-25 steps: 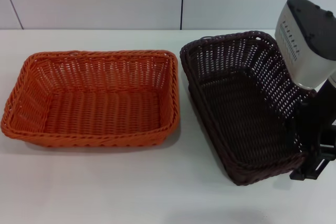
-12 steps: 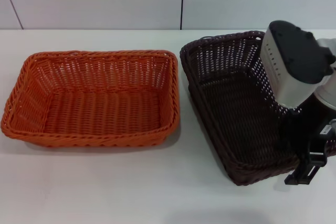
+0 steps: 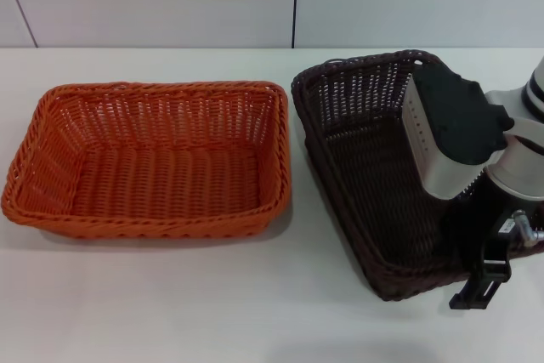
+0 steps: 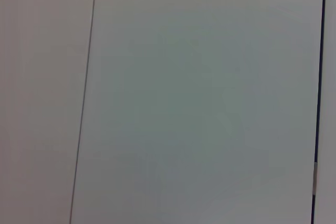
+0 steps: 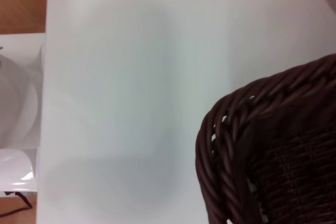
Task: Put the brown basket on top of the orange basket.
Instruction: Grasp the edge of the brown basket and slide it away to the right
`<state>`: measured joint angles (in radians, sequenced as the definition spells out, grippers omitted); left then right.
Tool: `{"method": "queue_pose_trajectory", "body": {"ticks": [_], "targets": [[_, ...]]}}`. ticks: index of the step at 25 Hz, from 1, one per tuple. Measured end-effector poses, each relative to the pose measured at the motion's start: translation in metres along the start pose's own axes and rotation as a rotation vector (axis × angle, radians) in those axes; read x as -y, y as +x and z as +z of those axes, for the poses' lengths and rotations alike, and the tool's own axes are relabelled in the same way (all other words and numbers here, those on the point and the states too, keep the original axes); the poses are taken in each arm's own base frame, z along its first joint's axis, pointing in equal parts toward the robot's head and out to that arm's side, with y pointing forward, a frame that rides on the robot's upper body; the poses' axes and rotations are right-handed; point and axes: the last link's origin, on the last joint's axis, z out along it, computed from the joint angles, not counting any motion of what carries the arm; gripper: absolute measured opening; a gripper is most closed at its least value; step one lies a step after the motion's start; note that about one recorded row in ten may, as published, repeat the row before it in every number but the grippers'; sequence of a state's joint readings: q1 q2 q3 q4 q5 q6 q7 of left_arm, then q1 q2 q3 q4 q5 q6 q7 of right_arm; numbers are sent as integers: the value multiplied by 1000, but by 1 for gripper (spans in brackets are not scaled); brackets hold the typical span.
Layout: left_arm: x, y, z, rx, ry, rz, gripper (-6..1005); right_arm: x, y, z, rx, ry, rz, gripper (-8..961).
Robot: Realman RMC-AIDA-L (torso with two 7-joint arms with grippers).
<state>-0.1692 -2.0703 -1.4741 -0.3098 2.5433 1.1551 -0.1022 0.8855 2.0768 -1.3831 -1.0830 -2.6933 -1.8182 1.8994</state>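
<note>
Head view: orange basket (image 3: 149,159) on the white table (image 3: 212,312), left side; brown basket (image 3: 370,167) just beside it on the right, apart, turned at an angle. Right gripper (image 3: 480,282) at the brown basket's near right corner; finger state cannot be told. Left wrist view: plain pale surface only; left gripper not seen. Right wrist view: braided rim corner of brown basket (image 5: 273,150) over the white table (image 5: 131,77).

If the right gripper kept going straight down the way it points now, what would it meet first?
Most likely the white table by the near right corner of the brown basket: the right gripper hangs at that corner. Depth is unclear, so it may instead meet the basket's rim just beside it.
</note>
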Motion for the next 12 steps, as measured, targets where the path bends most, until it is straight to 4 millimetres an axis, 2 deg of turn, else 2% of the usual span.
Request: {"method": "queue_pose_trajectory", "body": {"ticks": [8, 12], "targets": [[1, 1, 1, -2, 3, 6, 781, 0, -2, 3, 31, 18, -13, 748], [1, 1, 2, -2, 5, 9, 781, -2, -2, 7, 19, 14, -31, 582]]}}
